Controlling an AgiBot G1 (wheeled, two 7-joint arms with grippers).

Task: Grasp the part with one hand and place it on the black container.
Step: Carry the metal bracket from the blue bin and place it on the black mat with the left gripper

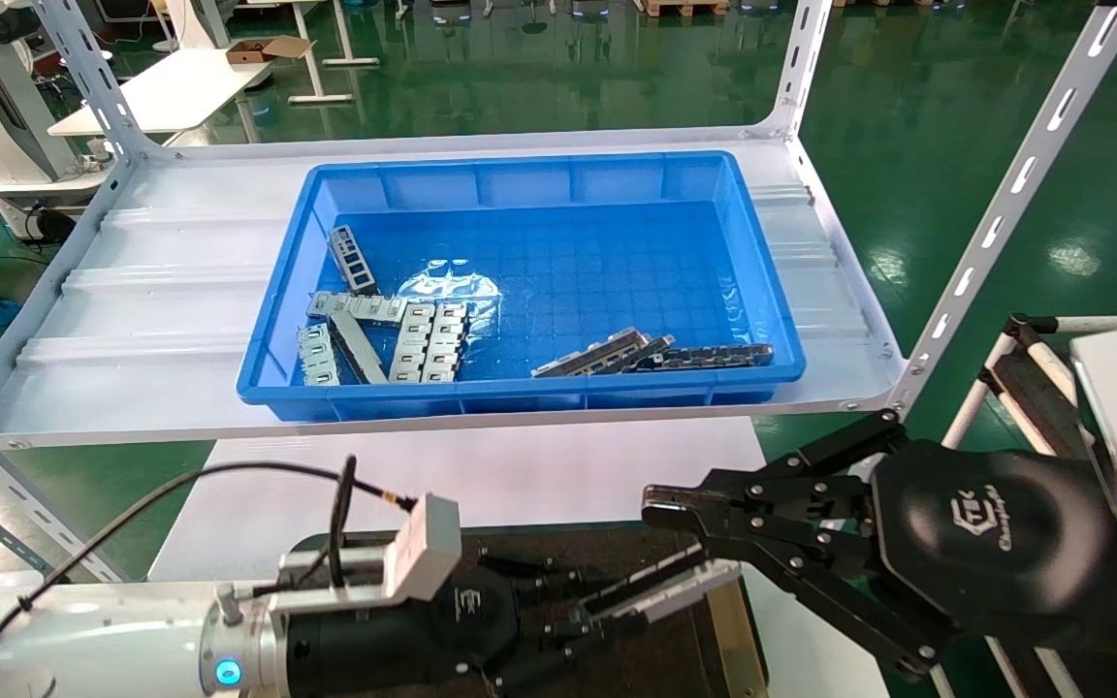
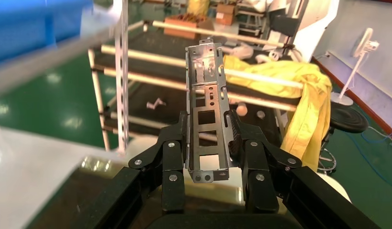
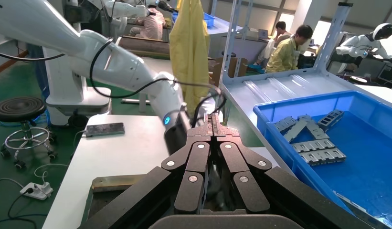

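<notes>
**Part is gripped, placing step is up next**

So the grasp is pretty much done. The part is clamped between the fingers of the left gripper, held by its lower end with the rest of the channel sticking out well past the fingertips. In the left wrist view the ladder-like cut-outs and raised side walls can be seen clearly, and both side walls are pressed by a finger pad, so the hold looks square rather than skewed.

In the head view the part is seen low down, over the right edge of the black container, just beside its brass-coloured edge strip. Whether it is touching the tray floor can't be told from here; it looks like it is carried just above it.

The right gripper is parked close by, near the container's far corner, with its fingertips pressed together and nothing held.

The blue bin on the shelf above has a bunch of other metal pieces left in it, well apart from the action.

What is probably called for next: the part should be lowered flat onto the container floor, kept inside the rim, and only then should the fingers be opened. Since the long free end overhangs, a tilt on release could be expected, so a level set-down is what matters.
</notes>
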